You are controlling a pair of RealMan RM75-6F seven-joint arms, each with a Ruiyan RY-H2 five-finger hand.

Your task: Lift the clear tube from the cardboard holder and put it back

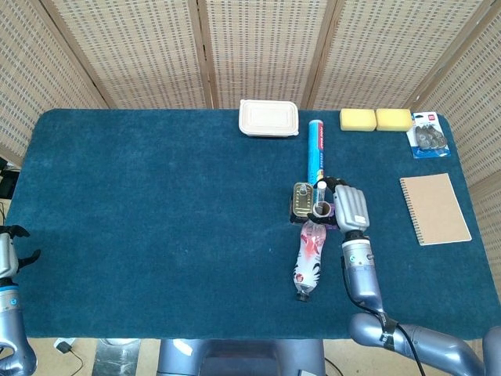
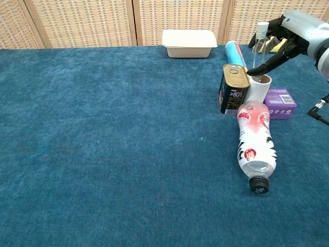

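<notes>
The clear tube [image 2: 260, 49], thin with a white cap, stands nearly upright between the open fingers of my right hand [image 2: 291, 32]. Its lower end rests in the cardboard holder [image 2: 258, 88], a short pale roll standing on end. From the head view the tube [image 1: 321, 189] shows in the holder [image 1: 322, 209], with the right hand [image 1: 350, 206] right beside them. My left hand [image 1: 8, 252] stays off the table at the far left, fingers spread and holding nothing.
A tin can [image 2: 234, 90] and a purple box [image 2: 280, 103] flank the holder, and a plastic bottle [image 2: 254, 146] lies in front of it. Behind are a blue roll [image 2: 234, 51], a white container [image 2: 189, 42] and yellow sponges [image 1: 376, 119]. A notebook [image 1: 435, 208] lies right.
</notes>
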